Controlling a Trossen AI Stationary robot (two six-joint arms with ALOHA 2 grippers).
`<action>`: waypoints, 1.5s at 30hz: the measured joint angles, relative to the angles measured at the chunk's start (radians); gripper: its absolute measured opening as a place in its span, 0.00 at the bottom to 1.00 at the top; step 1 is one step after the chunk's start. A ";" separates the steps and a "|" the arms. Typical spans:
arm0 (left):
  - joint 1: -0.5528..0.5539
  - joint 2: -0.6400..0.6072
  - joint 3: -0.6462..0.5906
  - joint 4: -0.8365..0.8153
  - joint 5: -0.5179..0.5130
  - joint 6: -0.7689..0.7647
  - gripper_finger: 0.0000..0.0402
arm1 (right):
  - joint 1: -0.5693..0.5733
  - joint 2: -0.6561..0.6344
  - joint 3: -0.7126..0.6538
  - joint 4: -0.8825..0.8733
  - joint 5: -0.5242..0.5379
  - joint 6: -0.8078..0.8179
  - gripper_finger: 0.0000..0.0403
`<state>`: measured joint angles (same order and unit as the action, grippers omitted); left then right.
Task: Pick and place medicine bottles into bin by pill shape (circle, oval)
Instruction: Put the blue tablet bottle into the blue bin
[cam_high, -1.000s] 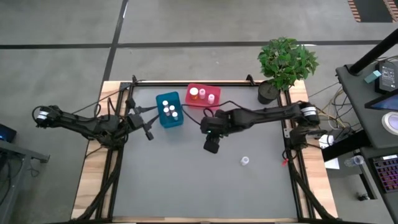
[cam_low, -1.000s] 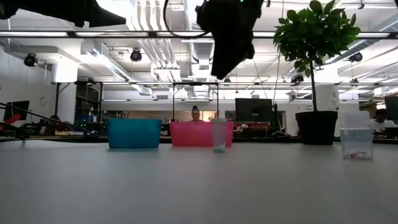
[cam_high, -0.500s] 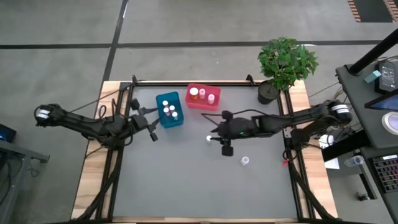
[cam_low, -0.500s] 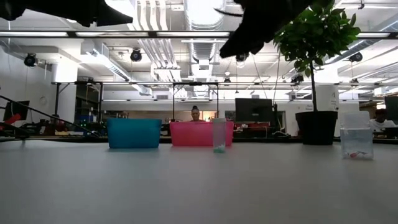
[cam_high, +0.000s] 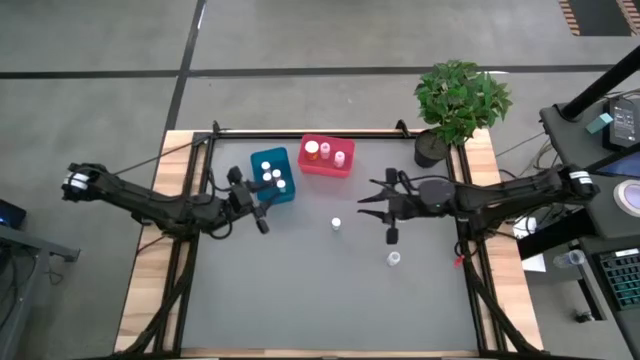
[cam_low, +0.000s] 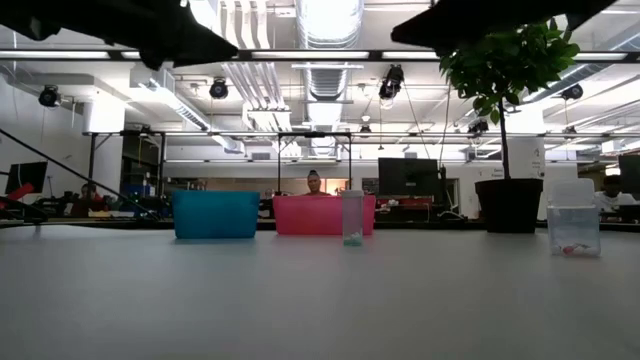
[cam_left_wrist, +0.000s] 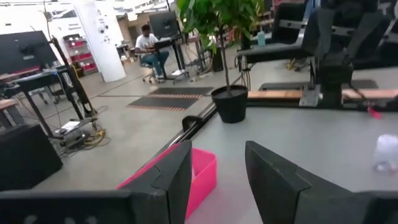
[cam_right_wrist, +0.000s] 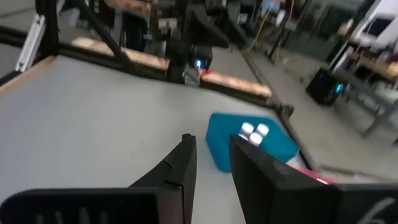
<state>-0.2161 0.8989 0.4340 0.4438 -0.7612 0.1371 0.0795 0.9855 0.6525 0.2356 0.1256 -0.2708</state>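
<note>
**Two bottles out on the mat, both grippers empty**

From above, the right gripper (cam_high: 372, 206) hangs over the grey table (cam_high: 300, 300), its two fingers spread apart with nothing between them. Just beside it, toward the left arm, a small white-capped medicine bottle (cam_high: 336, 224) stands alone on the mat. A second loose bottle (cam_high: 394, 259) stands nearer the front edge, a little to the right of the first and apart from it.

The left gripper (cam_high: 255, 205) hangs in the air, higher than the blue bin (cam_high: 256, 163) and off its front left side. Its wrist camera shows its dark fingers (cam_left_wrist: 177, 180) parted and empty, with the pink bin (cam_left_wrist: 199, 174) ahead of them and one bottle farther off on the table.

Inside the blue bin are several white-capped bottles (cam_high: 274, 176), clustered together. The pink bin (cam_high: 308, 168) stands right beside the blue one at the back of the table and holds an orange bottle (cam_high: 312, 151) along with a couple of white-capped ones (cam_high: 338, 156).

At table height, the clear bottle (cam_low: 352, 218) stands upright in front of the pink bin, with something pale green at its bottom. A potted plant (cam_high: 455, 100) occupies the back right corner.
</note>
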 joint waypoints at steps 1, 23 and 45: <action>0.000 0.017 0.003 0.026 0.000 -0.001 0.33 | 0.000 -0.017 -0.017 0.024 -0.002 -0.012 0.20; 0.000 0.371 0.221 0.249 0.076 -0.026 0.33 | -0.015 -0.401 -0.193 0.080 -0.083 -0.164 0.17; 0.083 0.760 0.713 -0.464 0.396 -0.236 0.33 | -0.015 -0.628 -0.230 -0.046 -0.082 -0.171 0.16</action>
<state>-0.1336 1.6586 1.1474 -0.0205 -0.3648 -0.0994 0.0647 0.3577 0.4229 0.1897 0.0441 -0.4423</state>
